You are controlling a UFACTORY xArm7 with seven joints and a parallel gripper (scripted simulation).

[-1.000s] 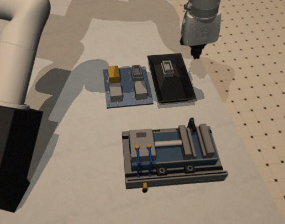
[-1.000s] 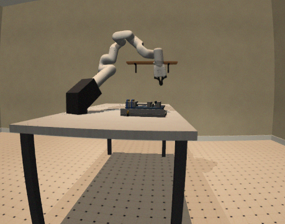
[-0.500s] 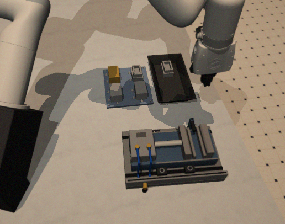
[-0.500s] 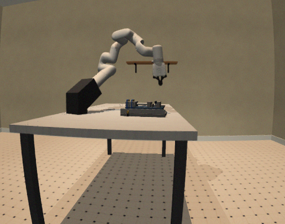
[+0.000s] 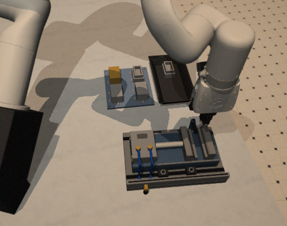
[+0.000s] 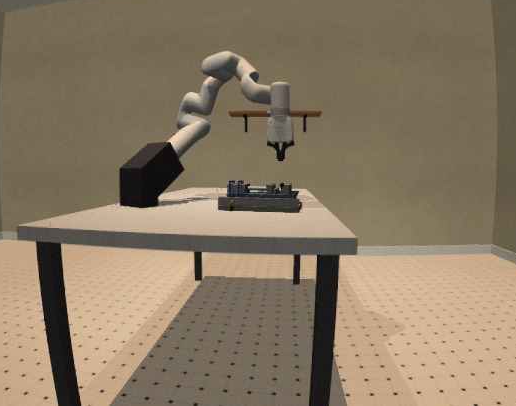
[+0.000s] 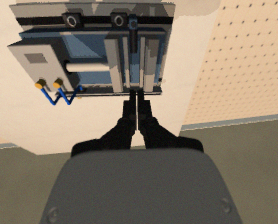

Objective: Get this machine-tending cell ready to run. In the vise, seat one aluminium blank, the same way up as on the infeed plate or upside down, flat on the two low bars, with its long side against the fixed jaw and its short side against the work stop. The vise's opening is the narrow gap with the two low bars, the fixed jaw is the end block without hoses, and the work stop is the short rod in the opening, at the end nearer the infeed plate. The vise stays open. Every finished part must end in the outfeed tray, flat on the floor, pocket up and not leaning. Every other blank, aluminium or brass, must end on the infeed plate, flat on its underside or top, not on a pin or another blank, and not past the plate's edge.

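A pale table (image 5: 76,179) stands on a dotted tile floor (image 5: 271,68) before a tan wall (image 6: 412,122) carrying a small wooden shelf (image 6: 247,114).

My gripper (image 5: 206,120) hangs well above the table, over the far edge of the vise (image 5: 176,176). Its fingers are pressed fully together and hold nothing.

In the top view the vise lies at 5 o'clock from the infeed plate (image 5: 151,102). The block with blue hoses (image 5: 142,144) forms its 9 o'clock end; the fixed jaw (image 5: 209,146) forms its 3 o'clock end. The narrow opening (image 5: 198,147) beside the fixed jaw contains no blank.

On the infeed plate, a brass blank (image 5: 114,74) sits at the far left with an aluminium blank (image 5: 117,93) directly at 6 o'clock from it. A finished part (image 5: 138,72), pocket up, occupies the far right position, with a second aluminium blank (image 5: 142,91) at 6 o'clock from it.

The black outfeed tray (image 5: 171,97) lies at 3 o'clock from the plate. A second finished part (image 5: 168,67) rests pocket up at its far end.
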